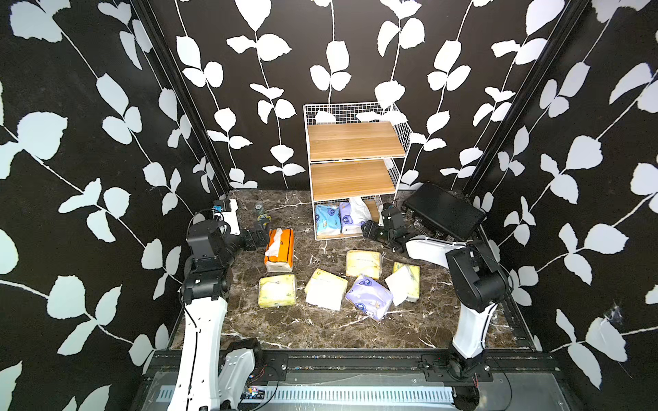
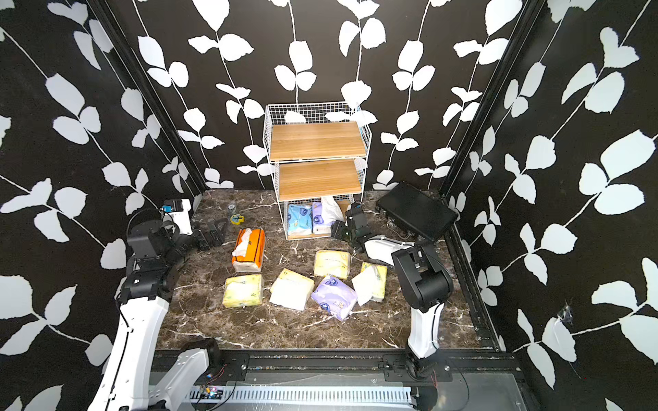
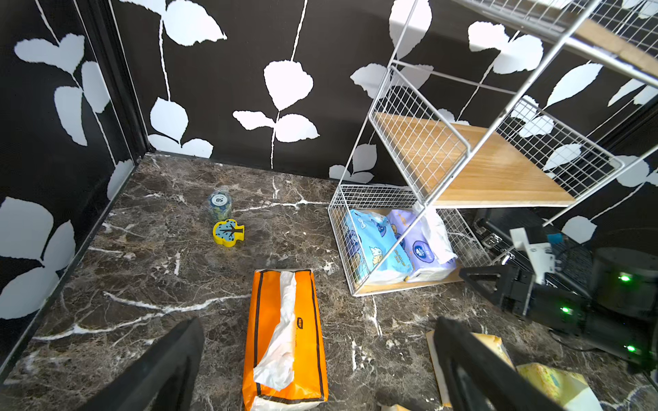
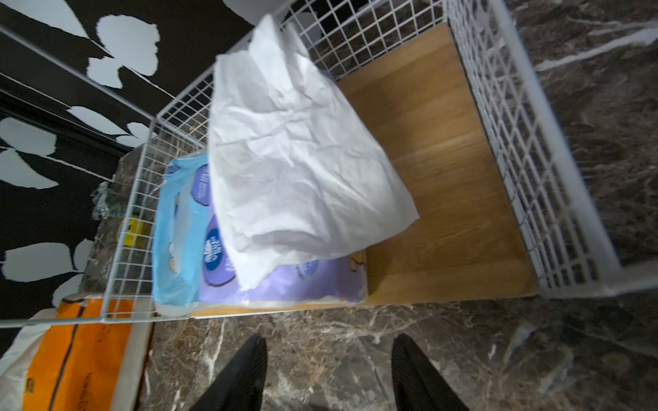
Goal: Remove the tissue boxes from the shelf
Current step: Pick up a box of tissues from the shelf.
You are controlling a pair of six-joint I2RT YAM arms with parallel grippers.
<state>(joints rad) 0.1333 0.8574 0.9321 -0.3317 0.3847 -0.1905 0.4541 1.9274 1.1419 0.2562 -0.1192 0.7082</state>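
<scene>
- Shelf [image 1: 352, 140]: white wire rack with three wooden tiers, standing at the back of the marble table [image 1: 320, 331]. The upper two boards are bare.
- Bottom tier: light blue pack [image 1: 326, 220] and lavender pack [image 1: 347, 222], touching side by side at its left end. A loose white tissue [image 4: 295, 149] drapes over the lavender one.
- Table, in front of the shelf: orange box [image 1: 279, 249], four yellow packs [image 1: 277, 290], second lavender pack [image 1: 368, 297].
- Left gripper [image 3: 317, 322]: jaws spread fully wide and holding nothing, high above the table.
- Right gripper [image 4: 331, 340]: jaws partway apart with nothing between them, low in front of the bottom tier.
- Black case [image 1: 443, 210]: to the right of the shelf.
</scene>
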